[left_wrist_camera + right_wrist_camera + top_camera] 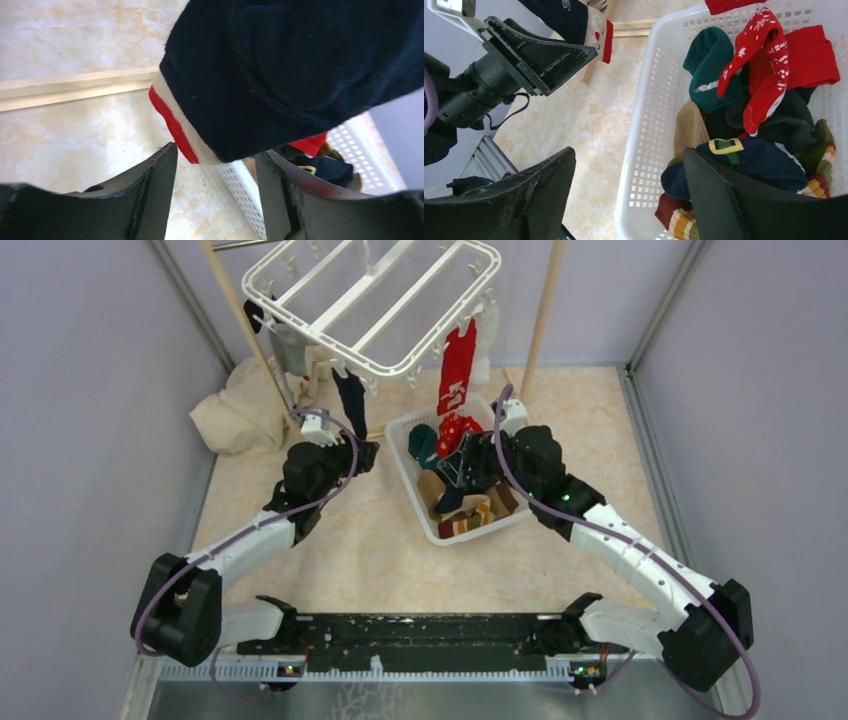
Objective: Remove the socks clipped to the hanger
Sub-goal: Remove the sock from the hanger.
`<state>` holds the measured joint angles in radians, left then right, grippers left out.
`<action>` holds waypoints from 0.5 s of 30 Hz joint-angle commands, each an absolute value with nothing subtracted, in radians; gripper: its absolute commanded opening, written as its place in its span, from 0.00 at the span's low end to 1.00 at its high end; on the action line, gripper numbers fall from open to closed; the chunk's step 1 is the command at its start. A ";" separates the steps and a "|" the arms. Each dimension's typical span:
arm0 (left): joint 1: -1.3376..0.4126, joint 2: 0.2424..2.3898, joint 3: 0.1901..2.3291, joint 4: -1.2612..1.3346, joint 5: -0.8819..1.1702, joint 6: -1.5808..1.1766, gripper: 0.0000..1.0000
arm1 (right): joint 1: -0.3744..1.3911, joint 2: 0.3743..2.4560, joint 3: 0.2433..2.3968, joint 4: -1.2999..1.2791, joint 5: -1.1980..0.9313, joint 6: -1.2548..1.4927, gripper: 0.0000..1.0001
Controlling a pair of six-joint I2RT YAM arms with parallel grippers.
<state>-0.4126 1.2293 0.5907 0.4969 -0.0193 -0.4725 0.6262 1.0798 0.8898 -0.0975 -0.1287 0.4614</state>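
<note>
From above, the hanger (325,337) is seen with a navy sock (350,400), a red sock (457,365) and pale socks (290,350) clipped to it. Loose socks (450,490) are piled in the basket (405,430), so the task is judged partly done.

In the left wrist view, the left gripper (217,195) is held moderately apart, and the navy sock's red-striped cuff hangs at its mouth, not yet pinched.

In the right wrist view, the right gripper (628,152) is spread wide and empty over the basket's rim.
</note>
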 commanded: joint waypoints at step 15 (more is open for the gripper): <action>-0.417 1.192 0.636 0.531 -0.091 -0.420 0.12 | 0.632 1.046 0.870 -0.042 -0.152 0.477 0.79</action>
